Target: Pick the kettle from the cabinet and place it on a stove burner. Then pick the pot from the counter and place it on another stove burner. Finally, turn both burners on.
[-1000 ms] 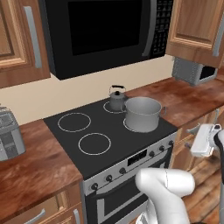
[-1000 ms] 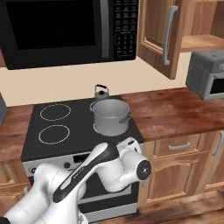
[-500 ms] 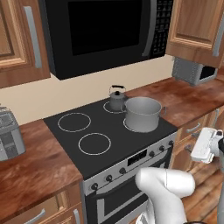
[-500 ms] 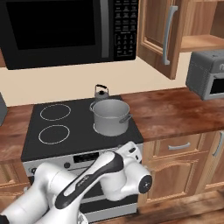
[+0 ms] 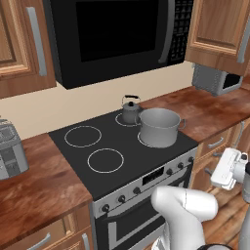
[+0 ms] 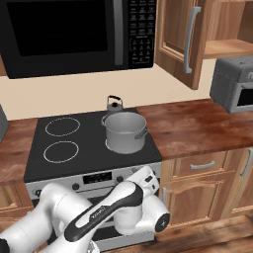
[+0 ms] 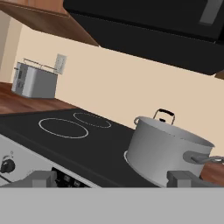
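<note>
Left base view: flat black glass cooktop (image 5: 117, 146), glossy, four thin white rings. Kettle (image 5: 130, 111) sits on back right ring: small, dark grey metal, arched black handle, lid knob. Pot (image 5: 159, 127) on front right ring, just in front of kettle and touching or nearly so; wide, light grey steel, straight sides, loop handle sticking out at right. Two left rings bare. Row of small black knobs (image 5: 142, 184) along stove front. Counter (image 5: 205, 110) reddish-brown wood grain, both sides of stove. Black microwave (image 5: 117, 36) above. Silver toaster (image 5: 10, 149) at far left on counter. Gripper (image 5: 225, 169) low at right edge, in front of the drawers, well apart from pot; white body, jaw state not readable here.

Right base view: kettle (image 6: 114, 105) behind pot (image 6: 125, 132), both on right half of cooktop (image 6: 89, 143). Pot inside looks empty, matte grey. Cabinet (image 6: 197, 34) at upper right, door open, plain wood shelf, long grey bar handle. Grey toaster oven (image 6: 234, 84) on counter (image 6: 192, 126) at right. Arm bends low in front of oven door.

Hand view: looks across the cooktop (image 7: 65, 140) from low at stove front. Pot (image 7: 168, 148) near, right of centre, smooth steel w/ rolled rim; kettle handle (image 7: 164, 116) pokes up behind it. Fingertips (image 7: 41, 178) spread wide, nothing between them. One knob (image 7: 6, 165) at lower left.
</note>
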Tool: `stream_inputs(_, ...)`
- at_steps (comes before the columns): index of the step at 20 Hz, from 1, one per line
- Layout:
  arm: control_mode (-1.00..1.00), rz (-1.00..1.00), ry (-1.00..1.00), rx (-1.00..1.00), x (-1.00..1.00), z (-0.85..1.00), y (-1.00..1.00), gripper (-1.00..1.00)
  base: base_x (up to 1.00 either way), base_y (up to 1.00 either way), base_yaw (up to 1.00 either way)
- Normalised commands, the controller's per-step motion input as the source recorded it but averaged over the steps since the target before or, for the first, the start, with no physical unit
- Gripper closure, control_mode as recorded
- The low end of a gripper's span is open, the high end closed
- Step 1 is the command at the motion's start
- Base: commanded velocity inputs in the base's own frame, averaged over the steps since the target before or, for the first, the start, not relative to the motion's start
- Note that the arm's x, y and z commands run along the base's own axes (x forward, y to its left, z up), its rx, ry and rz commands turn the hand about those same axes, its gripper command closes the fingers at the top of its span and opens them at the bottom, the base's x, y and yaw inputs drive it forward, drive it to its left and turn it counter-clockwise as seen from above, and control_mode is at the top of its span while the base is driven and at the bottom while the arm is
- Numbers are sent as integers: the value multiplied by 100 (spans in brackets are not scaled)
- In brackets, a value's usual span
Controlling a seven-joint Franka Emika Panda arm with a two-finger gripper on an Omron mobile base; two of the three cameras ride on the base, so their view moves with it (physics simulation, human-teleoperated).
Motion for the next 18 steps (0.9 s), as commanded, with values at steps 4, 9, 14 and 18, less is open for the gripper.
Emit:
stream_inputs(4, -100, 2, -1, 5, 0, -20, 0, -100, 0, 0, 0)
stream_inputs(9, -100, 0, 0, 3, 14, -12, 2, -100, 0, 0, 0)
stream_inputs(14, -100, 0, 4, 2, 27, -3, 3, -100, 0, 0, 0)
stream_inputs(18, -100, 0, 6, 2, 28, -7, 1, -100, 0, 0, 0)
